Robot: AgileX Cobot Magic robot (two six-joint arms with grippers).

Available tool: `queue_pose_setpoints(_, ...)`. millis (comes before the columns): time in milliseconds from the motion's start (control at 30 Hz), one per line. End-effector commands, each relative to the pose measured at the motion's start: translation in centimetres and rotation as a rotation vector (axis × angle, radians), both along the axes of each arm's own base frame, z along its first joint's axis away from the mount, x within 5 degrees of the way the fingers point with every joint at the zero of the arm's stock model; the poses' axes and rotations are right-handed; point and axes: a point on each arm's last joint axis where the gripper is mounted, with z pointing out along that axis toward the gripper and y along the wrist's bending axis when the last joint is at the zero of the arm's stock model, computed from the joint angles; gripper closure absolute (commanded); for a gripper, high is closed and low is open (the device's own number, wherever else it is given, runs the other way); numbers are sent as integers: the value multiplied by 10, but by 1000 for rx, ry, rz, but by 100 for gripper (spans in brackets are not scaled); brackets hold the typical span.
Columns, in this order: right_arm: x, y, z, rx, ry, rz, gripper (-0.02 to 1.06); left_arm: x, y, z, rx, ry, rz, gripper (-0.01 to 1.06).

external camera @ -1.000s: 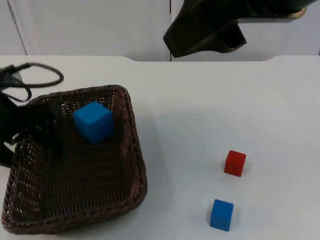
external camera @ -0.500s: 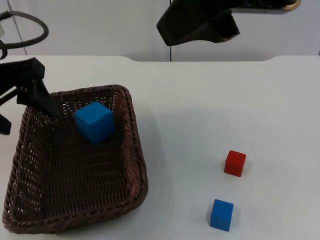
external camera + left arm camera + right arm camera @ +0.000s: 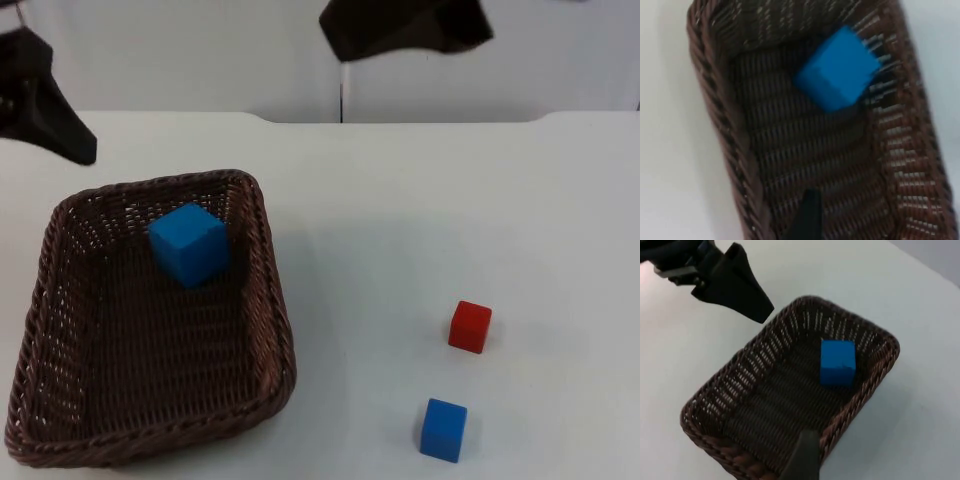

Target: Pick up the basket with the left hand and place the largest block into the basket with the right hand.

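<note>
White table (image 3: 420, 210): big blue block (image 3: 188, 243) in basket (image 3: 270, 330) (fingers clear).

One basket (image 3: 150, 400), two blue blocks, large (image 3: 188, 243) inside it, small (image 3: 443, 429) outside, one red block (image 3: 470, 326) outside

The left gripper (image 3: 45, 105) is cut by the left edge in the top view, so the state of its fingers cannot be told. The right gripper (image 3: 405, 28) is cut by the upper edge there, a dark shape without detail. The basket (image 3: 747, 165) is blurred in the left wrist view, and its near end runs past the edge.
</note>
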Motion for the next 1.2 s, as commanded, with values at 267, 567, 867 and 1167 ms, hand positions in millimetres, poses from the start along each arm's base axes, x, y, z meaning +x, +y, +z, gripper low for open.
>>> queue_pose_setpoints(267, -23, -28, 1, 39, -37, 1, 29, -50, -6, 61, 5, -210, -88, 26)
queue_pose_setpoints(567, -52, -63, -8, 62, -56, 2, 29, -104, -9, 106, 40, -439, -120, 26)
queue_pose_setpoints(867, -82, -99, -5, 130, -113, 2, 29, -156, -12, 126, 82, -565, -170, 26)
queue_pose_setpoints(1167, -105, -127, -20, 154, -132, 1, 29, -192, -12, 86, 119, -580, -171, 26)
